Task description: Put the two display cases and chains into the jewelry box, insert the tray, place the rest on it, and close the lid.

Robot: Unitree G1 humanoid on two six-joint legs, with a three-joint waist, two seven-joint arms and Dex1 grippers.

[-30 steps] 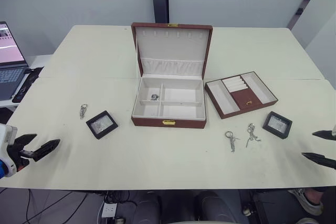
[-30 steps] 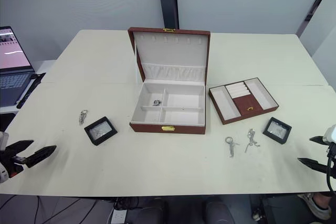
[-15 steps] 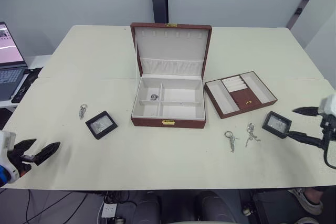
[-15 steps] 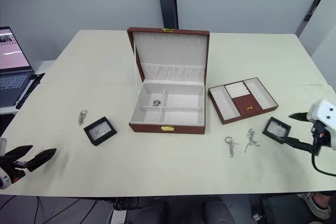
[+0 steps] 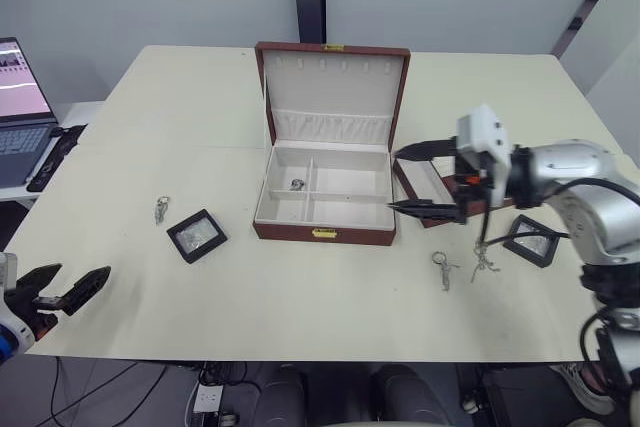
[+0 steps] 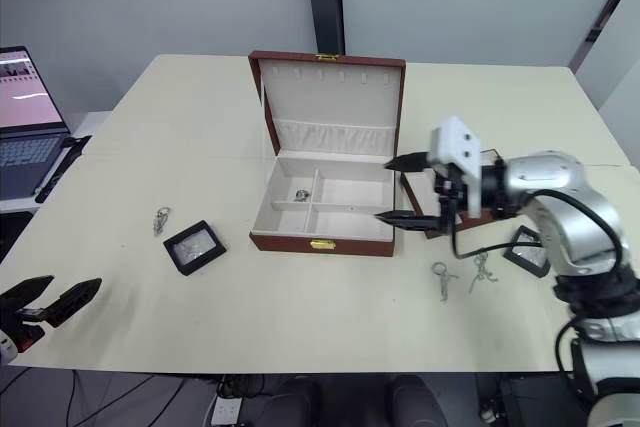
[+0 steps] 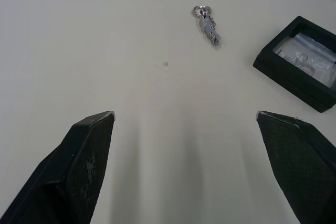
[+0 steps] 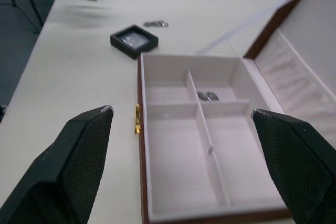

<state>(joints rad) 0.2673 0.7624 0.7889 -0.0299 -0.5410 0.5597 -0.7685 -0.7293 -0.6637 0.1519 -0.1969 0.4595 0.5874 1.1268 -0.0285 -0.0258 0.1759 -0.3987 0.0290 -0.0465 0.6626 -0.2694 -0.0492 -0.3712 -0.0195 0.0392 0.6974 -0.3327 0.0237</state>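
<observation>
Cream table [image 5: 300, 307], grey wall behind, laptop [image 5: 22, 112] at 9 o'clock. Jewelry box [image 5: 325, 197] centre, lid [image 5: 333, 92] up. Right hand [image 5: 420, 177] wide at its 3 o'clock edge; left hand [image 5: 68, 292] wide, 8 o'clock.

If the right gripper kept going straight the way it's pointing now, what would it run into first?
Most likely the jewelry box. The right gripper, open, points toward the robot's left over the box's right edge, and its wrist view looks straight into the cream compartments. Its height above them is hard to judge, so it might pass over toward the display case beyond.
</observation>
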